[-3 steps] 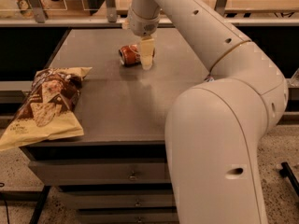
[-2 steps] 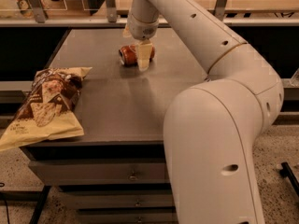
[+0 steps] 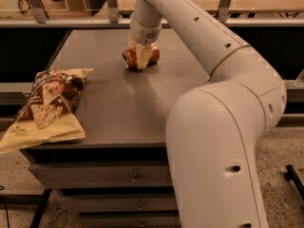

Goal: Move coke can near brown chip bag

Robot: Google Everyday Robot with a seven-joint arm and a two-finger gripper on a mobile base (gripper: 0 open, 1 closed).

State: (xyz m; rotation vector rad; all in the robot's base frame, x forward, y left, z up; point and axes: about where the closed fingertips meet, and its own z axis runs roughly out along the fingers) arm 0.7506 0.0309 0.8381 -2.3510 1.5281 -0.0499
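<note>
The coke can (image 3: 128, 60) lies on its side at the back middle of the grey table (image 3: 118, 113), red-orange with a silver end facing left. My gripper (image 3: 141, 57) reaches down from the arm and sits right over the can's middle, covering part of it. The brown chip bag (image 3: 47, 103) lies flat at the table's front left, overhanging the left edge, well apart from the can.
My own arm (image 3: 223, 127) fills the right side of the view in front of the table's right part. A rail with metal posts (image 3: 112, 6) runs behind the table. Drawers (image 3: 135, 178) sit under the tabletop.
My gripper has come down lower over the can. The can and the chip bag have stayed in place.
</note>
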